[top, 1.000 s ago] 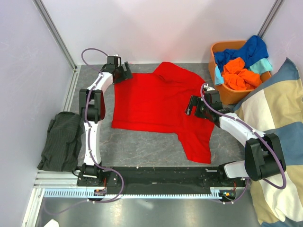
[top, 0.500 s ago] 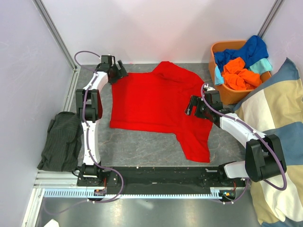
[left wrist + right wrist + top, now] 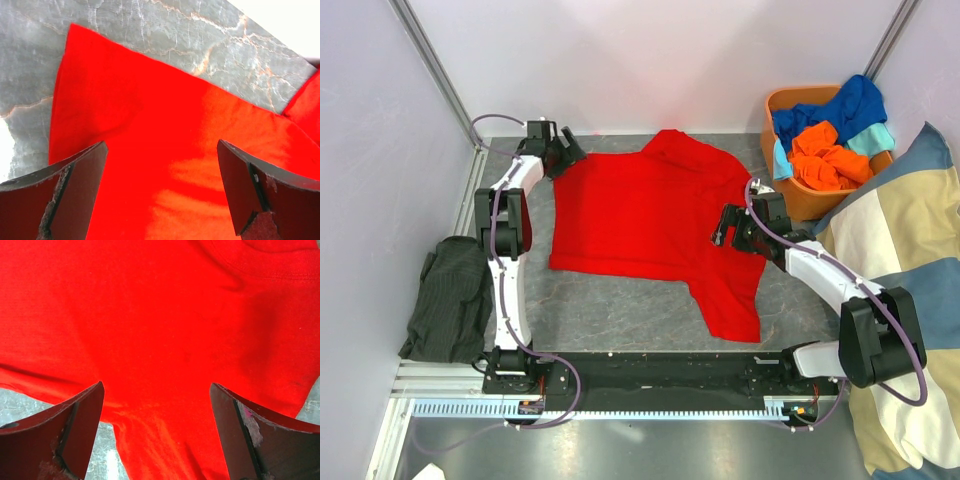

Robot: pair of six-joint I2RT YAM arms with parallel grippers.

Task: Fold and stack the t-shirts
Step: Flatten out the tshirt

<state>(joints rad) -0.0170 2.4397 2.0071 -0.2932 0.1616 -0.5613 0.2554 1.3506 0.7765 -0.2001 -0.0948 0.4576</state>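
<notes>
A red t-shirt (image 3: 650,215) lies spread flat on the grey table, one sleeve hanging toward the near edge. My left gripper (image 3: 565,152) is at the shirt's far left corner, open, its fingers wide apart over the red fabric (image 3: 150,125) in the left wrist view (image 3: 161,150). My right gripper (image 3: 723,232) is over the shirt's right side, open, with red fabric (image 3: 160,315) under it in the right wrist view (image 3: 156,390). Orange (image 3: 825,158), royal blue (image 3: 845,105) and teal (image 3: 873,138) shirts lie heaped in a basket.
The orange basket (image 3: 790,205) stands at the back right. A big blue-and-beige checked cushion (image 3: 910,260) fills the right side. A dark folded garment (image 3: 450,298) lies at the left. Walls close the back and left.
My left gripper has moved slightly left. The shirt's left edge has shifted a little left with it. The right arm has hardly moved.
</notes>
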